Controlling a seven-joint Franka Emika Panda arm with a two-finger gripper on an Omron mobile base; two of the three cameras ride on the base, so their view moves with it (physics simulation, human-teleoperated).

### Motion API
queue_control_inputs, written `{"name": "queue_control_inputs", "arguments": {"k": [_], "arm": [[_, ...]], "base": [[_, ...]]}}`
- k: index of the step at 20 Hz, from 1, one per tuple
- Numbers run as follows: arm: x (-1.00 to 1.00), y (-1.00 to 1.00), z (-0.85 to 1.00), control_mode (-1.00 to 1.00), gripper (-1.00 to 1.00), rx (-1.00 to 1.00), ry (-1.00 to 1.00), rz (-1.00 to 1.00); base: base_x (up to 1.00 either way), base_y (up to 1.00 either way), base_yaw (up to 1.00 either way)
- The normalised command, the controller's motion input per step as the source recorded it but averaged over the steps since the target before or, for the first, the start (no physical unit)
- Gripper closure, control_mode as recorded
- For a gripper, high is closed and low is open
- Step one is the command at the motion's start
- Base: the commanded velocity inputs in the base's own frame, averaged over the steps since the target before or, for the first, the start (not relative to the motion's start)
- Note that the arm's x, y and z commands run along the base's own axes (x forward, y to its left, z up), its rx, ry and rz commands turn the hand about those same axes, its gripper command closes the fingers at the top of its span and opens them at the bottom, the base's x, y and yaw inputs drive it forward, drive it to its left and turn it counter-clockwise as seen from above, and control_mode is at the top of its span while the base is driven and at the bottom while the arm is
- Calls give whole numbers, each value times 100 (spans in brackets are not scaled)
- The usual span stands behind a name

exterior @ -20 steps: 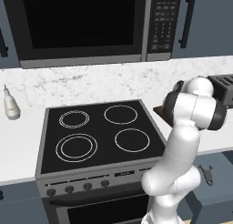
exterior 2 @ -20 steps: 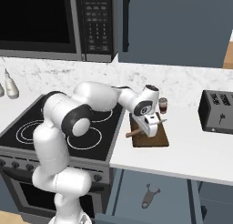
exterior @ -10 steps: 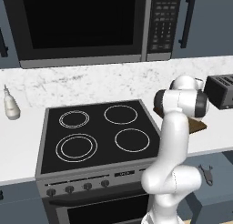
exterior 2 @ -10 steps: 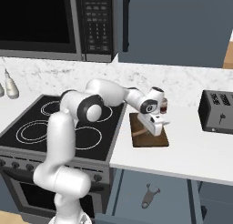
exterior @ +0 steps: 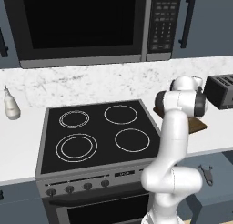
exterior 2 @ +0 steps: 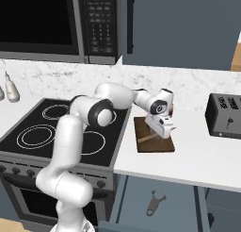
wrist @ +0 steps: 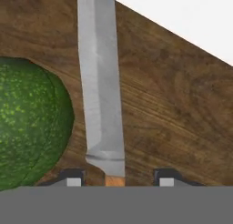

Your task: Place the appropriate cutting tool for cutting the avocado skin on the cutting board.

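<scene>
- cutting tool: grey blade runs up the middle of the hand view, flat over the cutting board; a sliver of tan handle shows at bottom centre, between my two fingertips.
- In the right base view the tan handle pokes out lower left of my hand, lying on the board, centre-right of frame.
- avocado: dark green lump at left edge of the hand view, on the board, just beside the blade; touching or not, I can't tell.
- Progress, my judgement: knife looks placed on the board, so the main job looks done. Left: finish letting go, lift clear without dragging the knife.
- My gripper: fingertips stand apart, one each side of the handle, with a visible gap on both sides. Jaws look released, not clenched on the knife.
- Knife relative to jaws: handle end centred between them, blade pointing away from me toward top of the hand view.
- Gripper sits low over the board in the right base view, right of the stove.
- In the left base view my arm covers most of the board; its edge shows at centre-right, toaster beyond it at the right edge.
- Risk, my guess: retreating sideways could nudge the handle or roll the avocado.
</scene>
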Motion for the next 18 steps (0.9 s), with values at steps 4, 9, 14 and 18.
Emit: {"name": "queue_control_inputs", "arguments": {"k": [4, 9, 14, 18], "arm": [[-10, 0, 3, -100, -100, 0, 0, 3], [-69, 20, 36, -100, -100, 0, -5, 3], [-100, 31, 18, -100, -100, -7, -7, 9], [-100, 39, 0, -100, -100, -14, -8, 9]], "base": [[0, 0, 0], [0, 0, 0], [0, 0, 0], [0, 0, 0]]}}
